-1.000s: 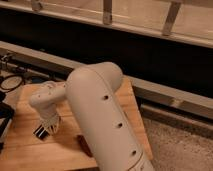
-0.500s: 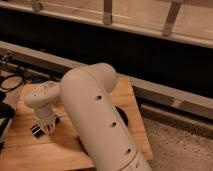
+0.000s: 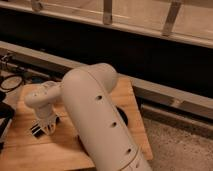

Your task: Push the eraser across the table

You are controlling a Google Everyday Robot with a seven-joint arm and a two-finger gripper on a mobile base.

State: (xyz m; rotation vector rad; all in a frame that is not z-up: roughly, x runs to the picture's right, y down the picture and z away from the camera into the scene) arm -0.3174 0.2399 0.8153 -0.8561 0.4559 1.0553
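Low at the left of the surface [image 3: 129, 95], the tool [image 3: 44, 125] hangs from the wrist, its tip touching or just above the planks. The bulky white arm [image 3: 100, 125] crosses the middle of the view and hides much of the wood behind it. Whether the tool is released or clenched cannot be told from this view.

A small dark patch with pale stripes sits right at the tool's tip, and I take it for the eraser [image 3: 34, 131]. It lies near the left front part of the surface, touching the tool or just beside it. Only a small part shows, so this reading is not certain. A second dark shape [image 3: 122, 117] peeks out at the arm's right edge; what it is cannot be told.

As for heading, the visible stripes seem to run slantwise, from front-left toward back-right, which would put the long axis on that diagonal. That is a guess from a small patch; neither end is clearly seen.

To push well, the tool should stay low and meet a long side squarely, near its middle, so the block slides and does not spin. A slow, level stroke toward the open wood on the far side looks best. Contact off-centre would likely turn the block, and pressing down too hard could make it stick on the grain.
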